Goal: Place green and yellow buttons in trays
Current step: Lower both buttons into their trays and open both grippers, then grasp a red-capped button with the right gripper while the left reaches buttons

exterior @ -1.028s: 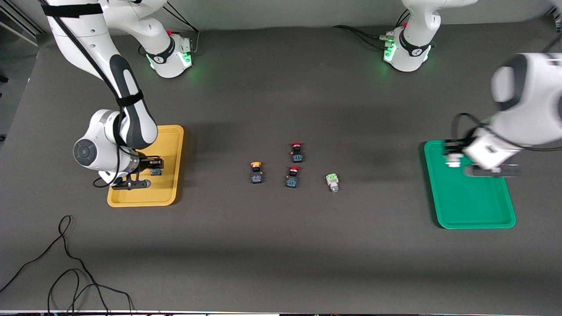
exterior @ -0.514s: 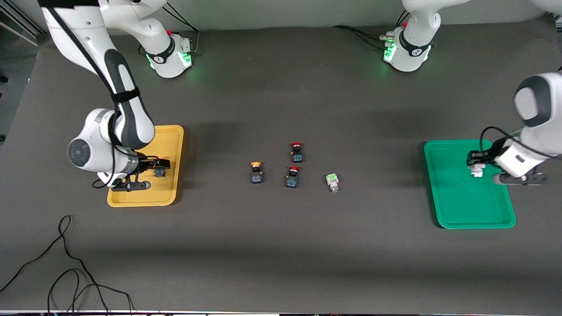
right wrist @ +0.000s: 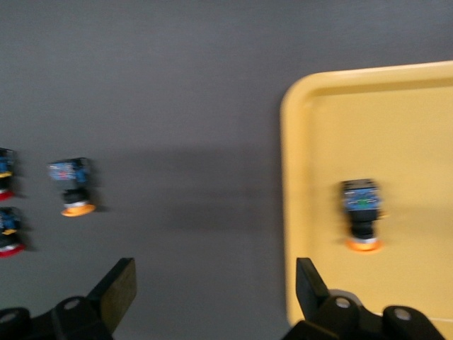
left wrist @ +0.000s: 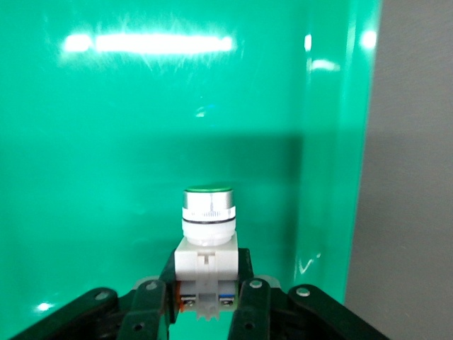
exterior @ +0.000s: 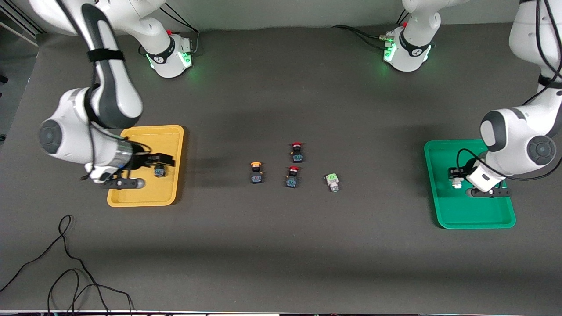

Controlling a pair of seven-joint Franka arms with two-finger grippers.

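My left gripper [exterior: 455, 175] is shut on a green-topped, white-bodied button [left wrist: 207, 234] and holds it low over the green tray [exterior: 474, 215]; the tray fills the left wrist view [left wrist: 106, 142]. My right gripper [exterior: 163, 160] is open and empty above the yellow tray's [exterior: 145, 197] rim toward the table's middle. A yellow-capped dark button [exterior: 159, 172] lies in that tray, also in the right wrist view [right wrist: 362, 212]. A second yellow-capped button [exterior: 256, 172] and a second green button [exterior: 332, 181] lie on the table's middle.
Two red-capped dark switches [exterior: 297, 152] [exterior: 293, 176] lie between the loose yellow and green buttons. Black cables [exterior: 66, 263] trail across the table corner nearest the camera at the right arm's end.
My right gripper has risen and pulled back, leaving the yellow-capped button lying in the yellow tray. My left gripper has carried the green button over the green tray and lower.
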